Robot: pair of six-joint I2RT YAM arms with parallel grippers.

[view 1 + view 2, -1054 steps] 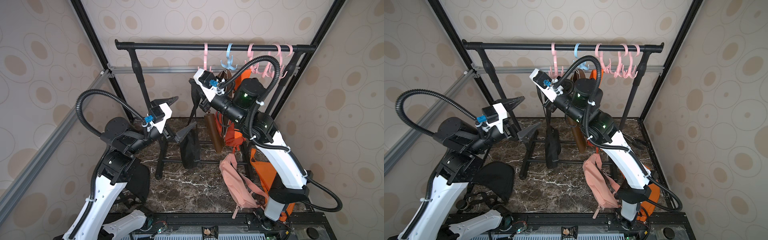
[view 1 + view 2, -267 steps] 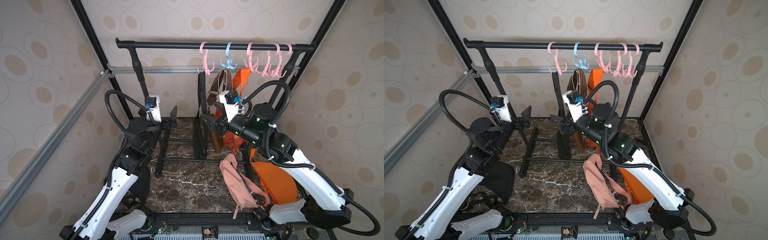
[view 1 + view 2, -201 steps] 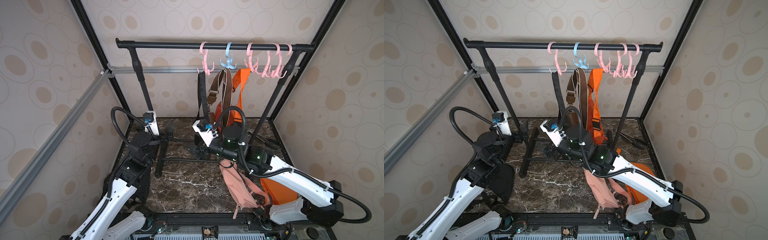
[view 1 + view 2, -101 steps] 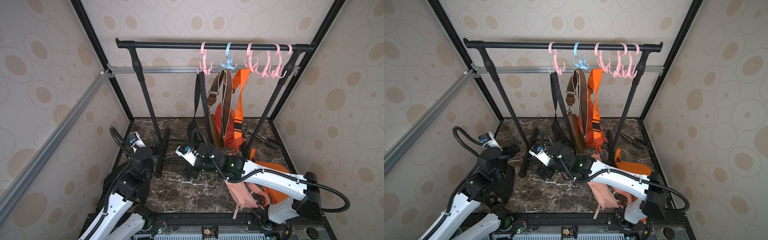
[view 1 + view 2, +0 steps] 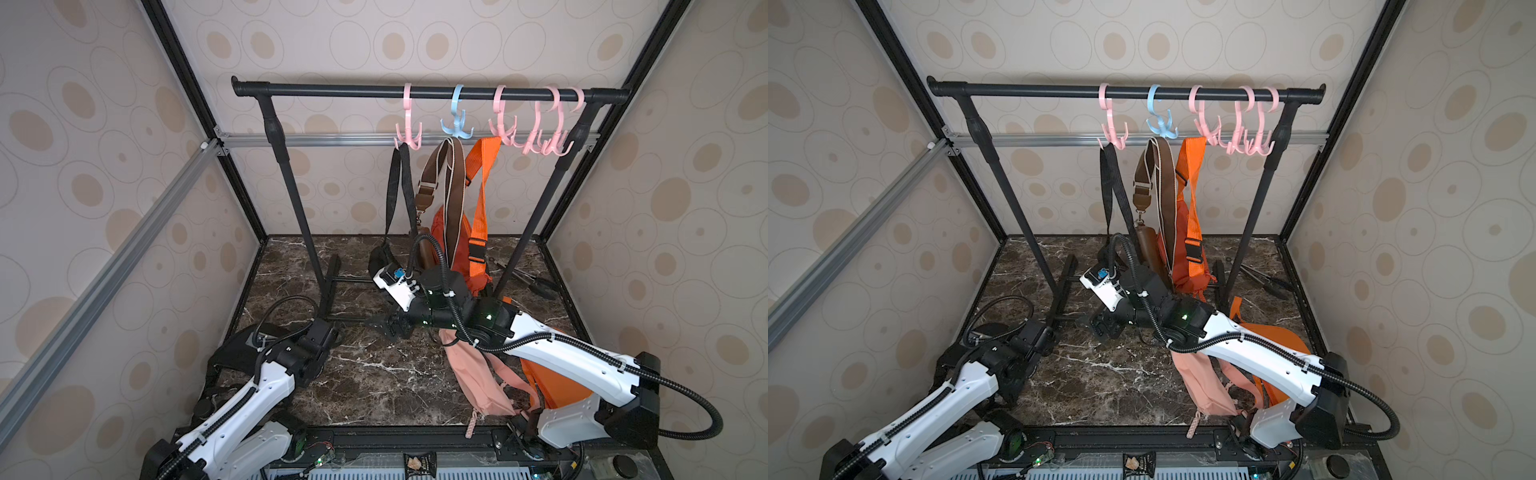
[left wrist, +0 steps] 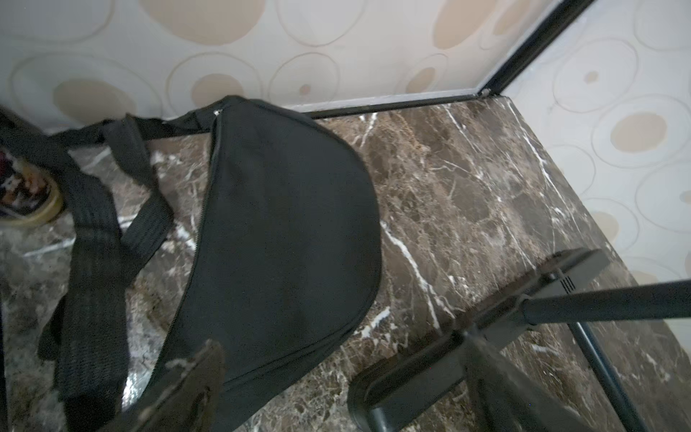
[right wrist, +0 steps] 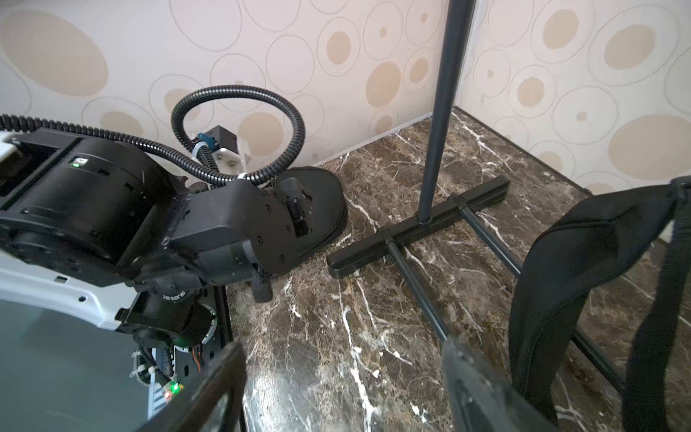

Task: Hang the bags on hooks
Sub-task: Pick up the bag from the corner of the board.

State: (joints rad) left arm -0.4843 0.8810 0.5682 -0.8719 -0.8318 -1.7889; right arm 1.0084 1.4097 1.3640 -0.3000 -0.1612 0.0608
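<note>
A black bag (image 6: 284, 224) lies flat on the marble floor at the front left, strap loose beside it; it also shows in a top view (image 5: 232, 353). My left gripper (image 6: 336, 392) hangs open low over its near edge, holding nothing; in a top view it is by the rack's foot (image 5: 328, 332). My right gripper (image 7: 347, 392) stands open over bare floor mid-table (image 5: 384, 326), empty. Pink hooks (image 5: 409, 133) and a blue hook (image 5: 457, 124) hang on the rail (image 5: 332, 89). Another black bag (image 7: 583, 262) hangs from the leftmost pink hook.
A brown bag's strap (image 5: 440, 178) and an orange bag (image 5: 457, 245) also hang from hooks. A pink bag (image 5: 478, 374) and another orange bag (image 5: 552, 386) lie at the front right under my right arm. The rack's foot bar (image 7: 418, 228) crosses the floor. Tongs (image 5: 536, 284) lie back right.
Both arms have dropped from rack height. The left gripper now sits over the floor bag; the right gripper has swung back toward the centre.
</note>
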